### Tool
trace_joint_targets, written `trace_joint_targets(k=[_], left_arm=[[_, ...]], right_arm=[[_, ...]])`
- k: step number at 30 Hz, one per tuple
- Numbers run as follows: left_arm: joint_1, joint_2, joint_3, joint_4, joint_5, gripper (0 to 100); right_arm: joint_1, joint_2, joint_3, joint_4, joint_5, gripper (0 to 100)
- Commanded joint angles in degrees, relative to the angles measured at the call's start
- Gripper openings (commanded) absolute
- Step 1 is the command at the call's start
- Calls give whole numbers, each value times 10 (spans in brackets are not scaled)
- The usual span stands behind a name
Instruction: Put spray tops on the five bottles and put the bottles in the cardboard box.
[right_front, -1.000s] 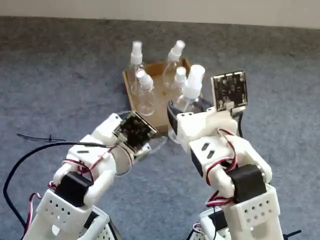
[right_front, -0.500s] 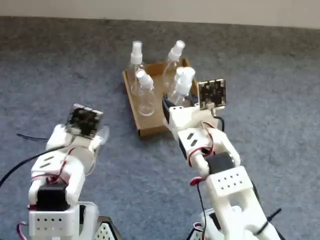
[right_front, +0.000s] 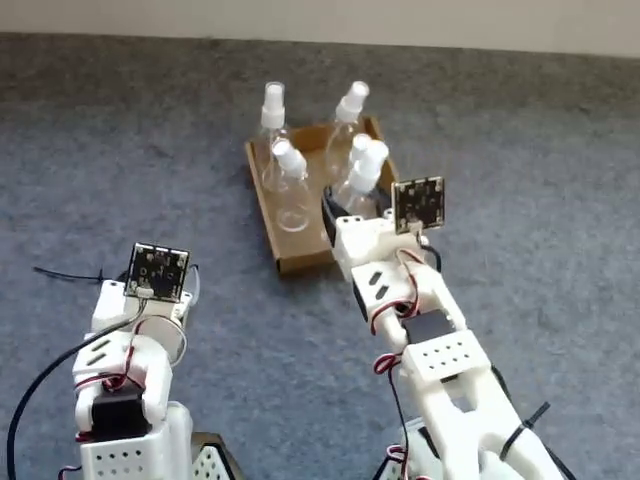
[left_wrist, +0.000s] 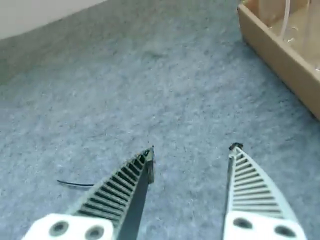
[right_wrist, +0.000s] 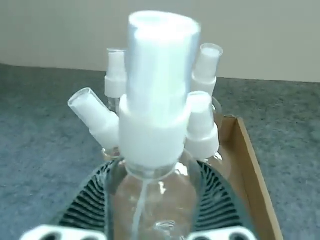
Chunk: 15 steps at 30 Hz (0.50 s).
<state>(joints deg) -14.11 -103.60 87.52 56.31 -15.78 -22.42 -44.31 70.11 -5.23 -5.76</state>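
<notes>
Clear plastic bottle w/ white spray top (right_wrist: 152, 125) is sitting clamped in right gripper (right_wrist: 154, 167) at near end of brown cardboard box (right_front: 305, 263), beside four other capped bottles (right_front: 290, 195). Left gripper (left_wrist: 192, 148) is hovering w/ jaws apart over grey carpet (right_front: 150, 150).

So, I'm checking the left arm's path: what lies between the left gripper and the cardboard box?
Bare grey carpet, nothing on it, between the left gripper and the cardboard box, as the left wrist view shows.
</notes>
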Motion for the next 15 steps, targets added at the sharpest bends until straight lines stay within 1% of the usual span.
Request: trace_joint_targets(k=[1,5,15], left_arm=[[-6,-9,-3,-8,-4,217],[-6,-8,-2,-8,-4,217],[-5,-8,4,-8,-4,217]], right_arm=[[-5,-1,-7,-22,6,5],[-24,-1,-9,-22,6,5],[-25,4,-27,-16,6,5]])
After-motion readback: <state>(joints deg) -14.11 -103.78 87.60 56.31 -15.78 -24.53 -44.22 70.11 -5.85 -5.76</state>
